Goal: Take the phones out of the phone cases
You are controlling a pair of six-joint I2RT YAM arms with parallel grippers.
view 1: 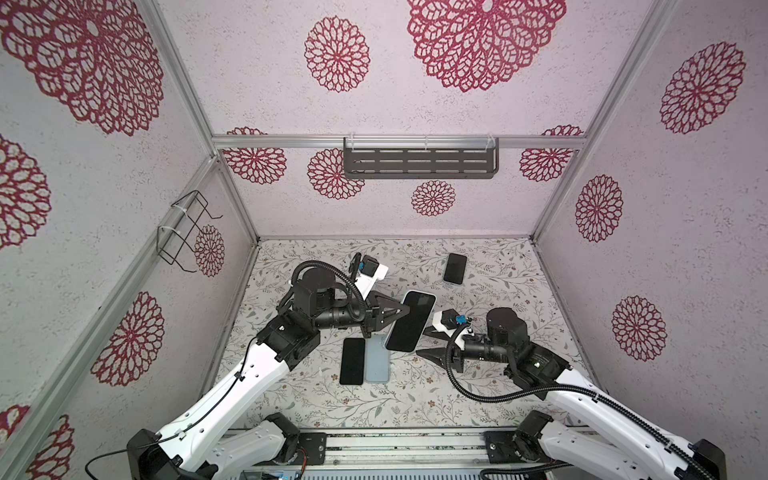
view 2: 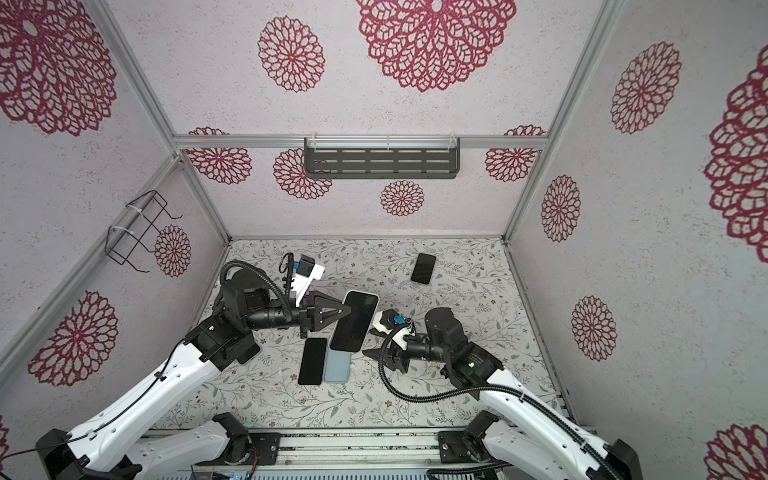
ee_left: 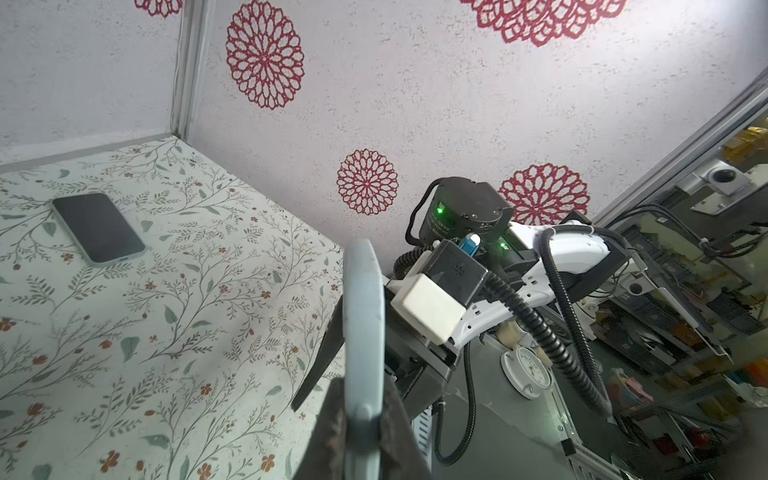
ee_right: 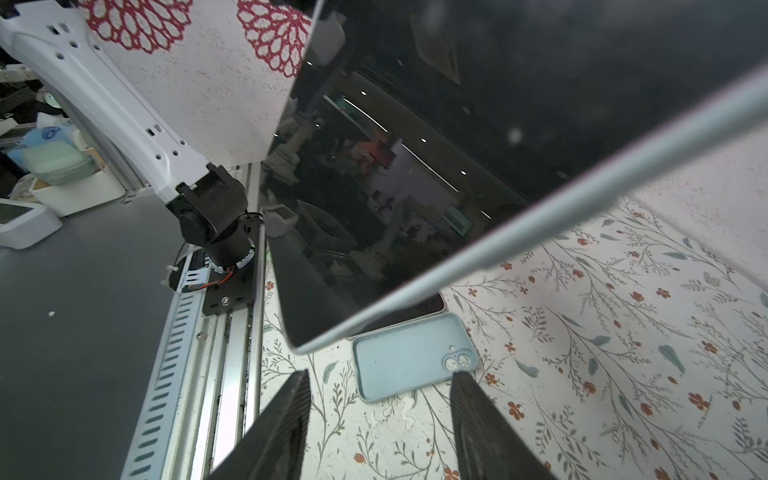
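The left jaws are clenched on the phone (view 1: 409, 322) (view 2: 355, 320), pinching one long edge about halfway along. In the left wrist view the phone (ee_left: 363, 316) runs edge-on straight out from between them, pale blue rim showing. It is held up off the surface (view 1: 498, 291), tilted, with the dark screen facing up and over toward the right jaws.

The right jaws stand parted with nothing between them, just off the phone's opposite long edge, near its lower end. From here I cannot tell whether a tip brushes it. In the right wrist view the black screen (ee_right: 415, 166) hangs over the two spread tips.

The case (view 1: 377, 361) (view 2: 336, 365) lies flat and empty on the surface, hollow side up, under the phone's lower end and just ahead of the right jaws. In the right wrist view its camera cut-out is the end nearest the tips (ee_right: 407, 357).

A second phone (view 1: 352, 360) (view 2: 312, 360) lies screen up right beside the case, on its far side from the right jaws. A third phone (view 1: 455, 268) (ee_left: 97, 228) lies well apart, out beyond the left jaws.
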